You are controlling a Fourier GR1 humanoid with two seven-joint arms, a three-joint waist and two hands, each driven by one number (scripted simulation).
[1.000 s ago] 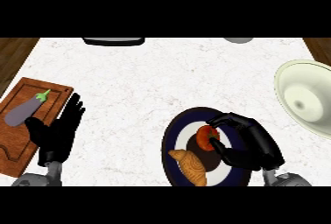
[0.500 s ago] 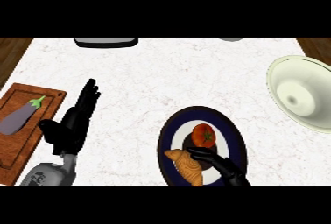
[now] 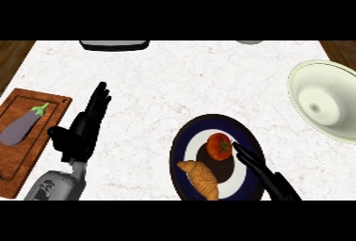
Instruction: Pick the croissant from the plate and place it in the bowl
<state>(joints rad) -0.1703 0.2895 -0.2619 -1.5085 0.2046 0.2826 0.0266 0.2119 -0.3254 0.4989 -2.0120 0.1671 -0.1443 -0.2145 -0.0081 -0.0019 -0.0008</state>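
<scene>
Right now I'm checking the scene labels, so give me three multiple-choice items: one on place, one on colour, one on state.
1. Where does the croissant lie?
A. on the plate
B. in the bowl
C. on the cutting board

2. What colour is the eggplant?
A. yellow
B. purple
C. white

3. How is the right hand?
A. curled round the tomato
B. open, fingers straight
C. holding the bowl

Answers:
1 A, it shares the plate with the tomato.
2 B, purple with a green stem.
3 B, straight fingers reach over the plate, gripping nothing.
</scene>
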